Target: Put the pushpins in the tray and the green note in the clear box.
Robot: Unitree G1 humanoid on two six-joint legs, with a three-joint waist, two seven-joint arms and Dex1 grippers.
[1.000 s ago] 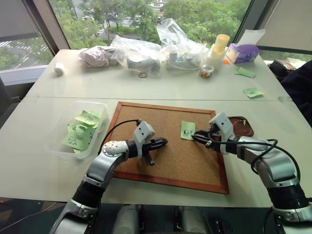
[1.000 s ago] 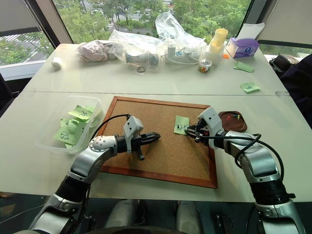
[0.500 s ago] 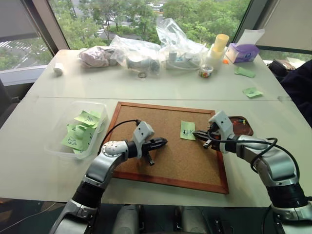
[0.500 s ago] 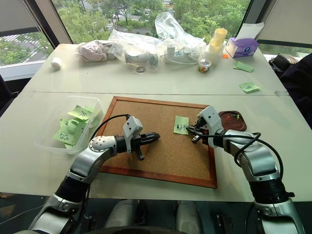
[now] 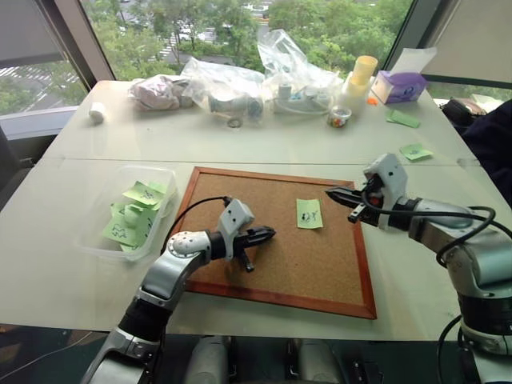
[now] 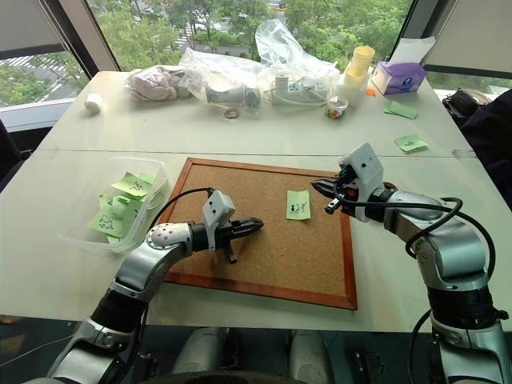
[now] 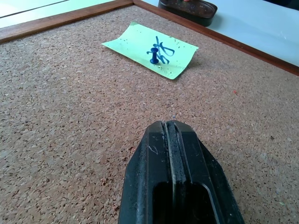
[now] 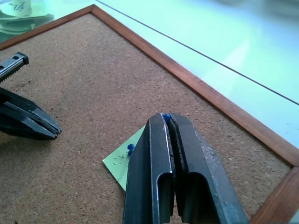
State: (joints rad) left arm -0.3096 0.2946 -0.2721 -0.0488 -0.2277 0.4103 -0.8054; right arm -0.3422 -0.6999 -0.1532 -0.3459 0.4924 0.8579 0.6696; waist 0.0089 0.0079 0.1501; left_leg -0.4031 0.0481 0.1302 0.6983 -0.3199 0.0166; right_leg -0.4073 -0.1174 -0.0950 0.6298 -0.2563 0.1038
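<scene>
Big windows with green treetops behind, and in front a white table [image 5: 96,144] with a wood-framed cork board [image 5: 272,264] square in the middle. Along the far edge there's a heap of clear plastic bags [image 5: 296,64], a stack of yellow cups [image 5: 364,70], a purple tissue box [image 5: 404,86] and a small clear cup of colourful bits [image 5: 339,118]. Now to the action: the green note [image 5: 309,214] lies on the cork, right of centre, one edge lifting a little, and the left wrist view shows a blue pushpin [image 7: 153,56] standing in the middle of its scribbles. The right gripper [image 5: 330,192] hangs in the air above the board's right side, just right of the note, fingers pressed together, and look at the tips in its wrist view: a second blue pushpin [image 8: 166,117] is pinched right there! The left gripper [image 5: 270,234] sits low over the middle of the cork, well left of the note, jaws fully closed on nothing. The tray [image 7: 189,8], dark brown, rests on the table just past the board's frame, beyond the note as the left wrist sees it. Over on the left, the clear box [image 5: 92,240] sits beside the board with several green notes heaped inside.
</scene>
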